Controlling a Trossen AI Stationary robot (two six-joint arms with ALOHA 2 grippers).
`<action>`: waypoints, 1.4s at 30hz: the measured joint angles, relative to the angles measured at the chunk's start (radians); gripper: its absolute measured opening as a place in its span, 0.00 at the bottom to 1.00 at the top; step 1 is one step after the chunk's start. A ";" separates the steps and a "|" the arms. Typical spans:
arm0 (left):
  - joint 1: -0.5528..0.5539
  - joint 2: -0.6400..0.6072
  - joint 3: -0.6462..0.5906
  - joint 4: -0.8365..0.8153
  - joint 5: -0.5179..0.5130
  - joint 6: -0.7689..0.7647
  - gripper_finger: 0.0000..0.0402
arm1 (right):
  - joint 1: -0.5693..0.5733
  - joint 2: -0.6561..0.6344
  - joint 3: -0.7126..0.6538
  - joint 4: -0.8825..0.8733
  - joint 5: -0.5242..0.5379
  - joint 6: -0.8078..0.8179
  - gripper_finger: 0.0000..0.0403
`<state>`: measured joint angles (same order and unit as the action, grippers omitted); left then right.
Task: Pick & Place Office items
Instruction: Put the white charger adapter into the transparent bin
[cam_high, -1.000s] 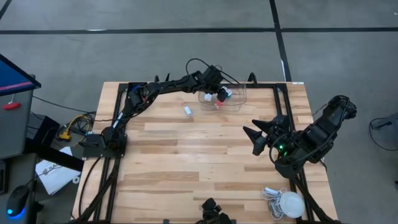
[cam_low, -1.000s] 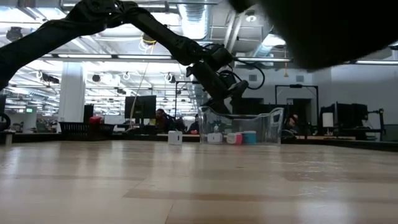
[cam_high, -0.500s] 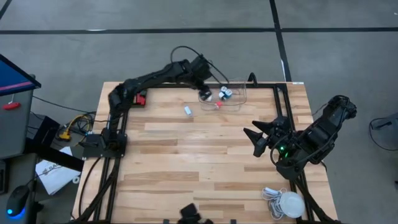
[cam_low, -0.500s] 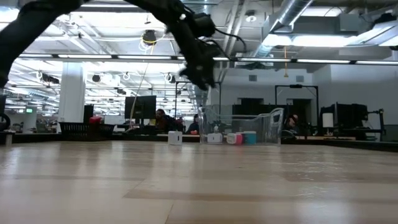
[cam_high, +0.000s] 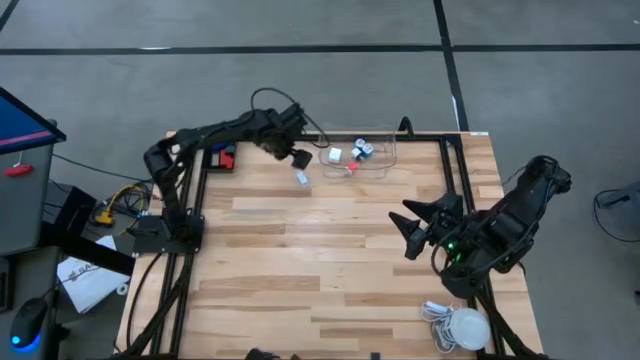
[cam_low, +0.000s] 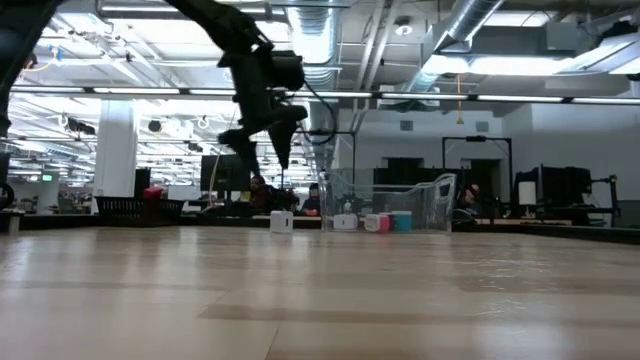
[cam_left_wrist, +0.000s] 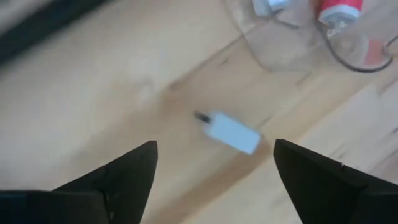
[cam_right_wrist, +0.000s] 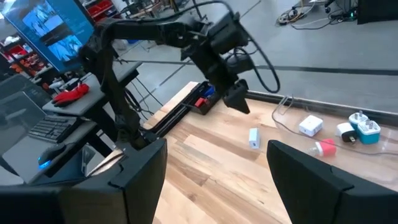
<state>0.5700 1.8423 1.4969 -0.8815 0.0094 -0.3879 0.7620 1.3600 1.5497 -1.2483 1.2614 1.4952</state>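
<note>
From above, the left pincer (cam_high: 298, 157) hangs over the far part of the wooden plank worktop (cam_high: 300, 260), with a small white plug-like adapter (cam_high: 302, 178) lying just beside and nearer than it. A clear plastic tray (cam_high: 385, 160) sits just past the pincer toward the right arm, holding a white block (cam_high: 334, 155), a red piece (cam_high: 350, 168) and a blue-and-white piece (cam_high: 362, 150). The right pincer (cam_high: 408, 224) waits well apart, fingers spread, empty.

The level view alone shows height: the left pincer (cam_low: 272, 142) hovers well clear of the worktop, tips pointing down, above the adapter (cam_low: 282, 221). The tray (cam_low: 388, 203) proves see-through with upright walls.

The left wrist view shows both dark wedge fingers (cam_left_wrist: 127, 174) parted wide, nothing between them, the adapter (cam_left_wrist: 232, 132) lying flat on bare wood ahead with a short dark prong at one end.

The right wrist view shows its fingers (cam_right_wrist: 140, 165) open, and beyond them the left arm, the adapter (cam_right_wrist: 254, 138) and a dark bin (cam_right_wrist: 204, 101) with red and blue contents at the worktop's edge.
</note>
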 joint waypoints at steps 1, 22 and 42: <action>-0.005 -0.018 -0.042 0.034 0.002 -0.061 0.80 | 0.000 0.004 0.000 -0.001 -0.001 0.007 0.66; -0.020 -0.105 -0.416 0.525 -0.005 -0.647 0.71 | -0.008 0.014 0.000 -0.023 -0.005 0.024 0.66; -0.097 0.026 -0.416 0.628 -0.029 -0.722 0.70 | 0.005 0.014 0.000 -0.056 -0.023 0.051 0.66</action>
<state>0.4728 1.8683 1.0809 -0.2539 -0.0197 -1.1102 0.7666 1.3735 1.5494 -1.3041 1.2381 1.5463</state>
